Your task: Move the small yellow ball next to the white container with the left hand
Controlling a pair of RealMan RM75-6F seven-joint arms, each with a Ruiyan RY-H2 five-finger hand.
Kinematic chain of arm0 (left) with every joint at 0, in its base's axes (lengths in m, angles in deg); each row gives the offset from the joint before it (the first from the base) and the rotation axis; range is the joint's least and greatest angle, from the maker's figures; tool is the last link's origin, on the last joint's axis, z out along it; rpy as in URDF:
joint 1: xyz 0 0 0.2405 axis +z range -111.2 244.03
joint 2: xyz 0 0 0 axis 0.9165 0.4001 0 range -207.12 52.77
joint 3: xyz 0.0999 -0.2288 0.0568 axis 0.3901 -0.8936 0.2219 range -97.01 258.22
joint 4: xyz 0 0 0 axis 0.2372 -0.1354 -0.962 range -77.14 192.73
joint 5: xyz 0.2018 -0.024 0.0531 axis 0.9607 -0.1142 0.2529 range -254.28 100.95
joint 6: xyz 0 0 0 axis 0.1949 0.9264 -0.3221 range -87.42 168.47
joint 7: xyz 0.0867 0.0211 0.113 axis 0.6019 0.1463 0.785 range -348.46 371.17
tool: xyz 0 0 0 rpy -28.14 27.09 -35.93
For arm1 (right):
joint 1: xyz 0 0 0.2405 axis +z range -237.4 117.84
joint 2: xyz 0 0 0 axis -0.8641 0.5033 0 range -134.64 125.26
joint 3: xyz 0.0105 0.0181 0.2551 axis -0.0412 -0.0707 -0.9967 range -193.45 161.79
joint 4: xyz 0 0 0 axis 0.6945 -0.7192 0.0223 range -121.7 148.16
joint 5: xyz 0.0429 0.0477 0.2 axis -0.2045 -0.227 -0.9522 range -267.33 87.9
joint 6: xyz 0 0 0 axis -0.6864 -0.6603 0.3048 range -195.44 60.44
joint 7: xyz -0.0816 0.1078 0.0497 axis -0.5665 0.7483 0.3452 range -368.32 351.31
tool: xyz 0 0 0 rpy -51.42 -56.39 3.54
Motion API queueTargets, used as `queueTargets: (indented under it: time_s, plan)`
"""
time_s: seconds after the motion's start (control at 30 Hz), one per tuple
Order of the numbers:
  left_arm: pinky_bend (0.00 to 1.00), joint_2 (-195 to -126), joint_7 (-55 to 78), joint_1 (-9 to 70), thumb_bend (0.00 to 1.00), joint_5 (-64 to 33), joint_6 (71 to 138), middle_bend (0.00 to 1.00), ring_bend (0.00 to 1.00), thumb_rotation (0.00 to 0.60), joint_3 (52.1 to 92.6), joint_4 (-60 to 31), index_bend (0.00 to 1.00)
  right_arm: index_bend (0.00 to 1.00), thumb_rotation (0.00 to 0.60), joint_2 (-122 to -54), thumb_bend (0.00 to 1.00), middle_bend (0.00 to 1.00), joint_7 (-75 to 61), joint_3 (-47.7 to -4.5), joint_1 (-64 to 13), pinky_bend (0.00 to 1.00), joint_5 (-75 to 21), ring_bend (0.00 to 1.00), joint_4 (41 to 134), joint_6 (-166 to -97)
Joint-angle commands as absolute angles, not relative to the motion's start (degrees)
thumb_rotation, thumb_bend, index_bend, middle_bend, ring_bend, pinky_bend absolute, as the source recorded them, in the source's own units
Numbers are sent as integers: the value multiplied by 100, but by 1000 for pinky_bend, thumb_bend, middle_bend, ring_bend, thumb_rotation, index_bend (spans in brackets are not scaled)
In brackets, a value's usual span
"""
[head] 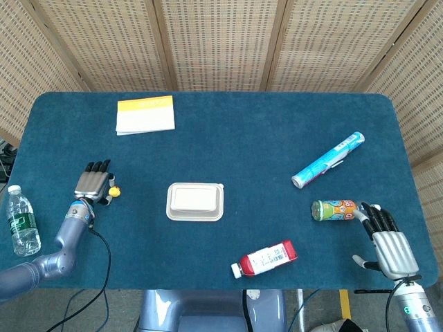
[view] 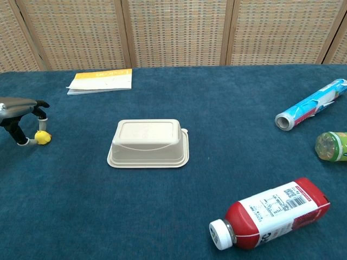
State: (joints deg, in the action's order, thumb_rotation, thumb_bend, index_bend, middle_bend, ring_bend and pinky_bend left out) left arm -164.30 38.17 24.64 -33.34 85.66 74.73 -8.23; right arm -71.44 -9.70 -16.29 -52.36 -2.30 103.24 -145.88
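Note:
The small yellow ball lies on the blue table near its left edge. My left hand arches over it and pinches it between the thumb and a fingertip, with the ball still down on the cloth. The white container stands upside down in the middle of the table, well to the right of the ball. My right hand hovers at the front right corner, fingers spread, holding nothing; the chest view does not show it.
A yellow-and-white booklet lies at the back left. A red bottle lies near the front edge. A colourful bottle and a blue tube lie on the right. A water bottle lies at the left edge.

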Motion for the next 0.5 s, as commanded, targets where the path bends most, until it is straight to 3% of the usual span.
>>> queueTargets:
  time_s: [0.03, 0.5]
  plan:
    - [0, -16436, 3795, 2480, 389, -3305, 8608, 0, 0, 600, 7466, -825, 561, 121, 600, -7149, 0, 0, -979, -1624, -5235, 0, -226, 0, 10321, -14585]
    - [0, -16132, 3491, 2600, 390, -2923, 8921, 0, 0, 600, 7341, -1366, 566, 120, 600, -7146, 0, 0, -996, -1611, -5235, 0, -198, 0, 10346, -14603]
